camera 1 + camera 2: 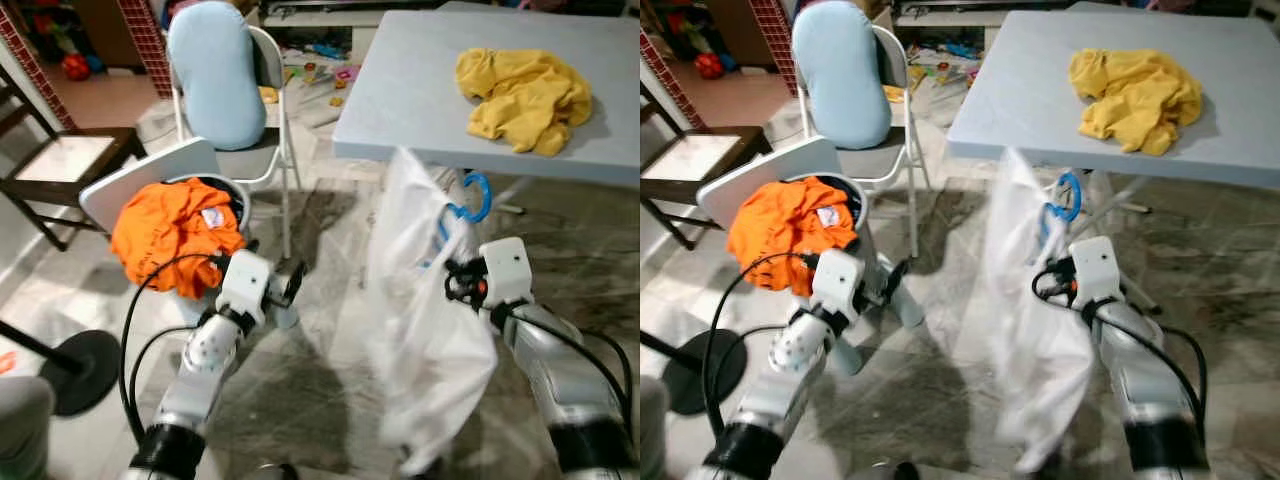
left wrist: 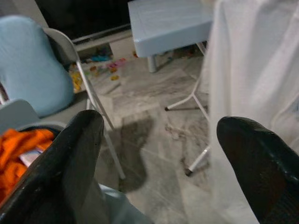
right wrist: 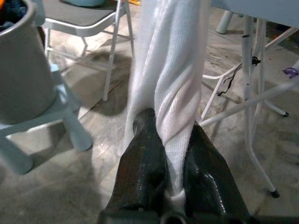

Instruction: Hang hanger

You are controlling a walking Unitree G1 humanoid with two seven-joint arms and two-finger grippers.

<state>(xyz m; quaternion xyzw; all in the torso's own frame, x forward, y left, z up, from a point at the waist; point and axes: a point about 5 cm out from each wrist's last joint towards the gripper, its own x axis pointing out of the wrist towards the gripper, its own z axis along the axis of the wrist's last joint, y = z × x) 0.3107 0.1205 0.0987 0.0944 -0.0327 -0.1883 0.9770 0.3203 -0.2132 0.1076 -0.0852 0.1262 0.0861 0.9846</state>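
So the blue hanger [image 1: 470, 200] is up in the air just in front of the near edge of the pale blue desk [image 1: 420, 90], its hook sticking out above a white garment [image 1: 425, 330] that's draped on it and hangs down toward the floor. The right pincer [image 3: 174, 154] has its two black fingers squeezed tight on a bunched fold of that white cloth, you can see the fabric pinched right between them in the wrist view. On top of the desk there's a crumpled yellow cloth [image 1: 522, 97], well apart from the hanger. Over on the left, the left pincer [image 2: 159, 154] is spread wide with nothing in it, hovering low just beside a grey laundry bin [image 3: 21, 70] stuffed with orange clothes [image 1: 175, 230]. Behind the bin there's a folding chair [image 1: 270, 110] with a light blue cushion [image 1: 215, 70] propped on it.
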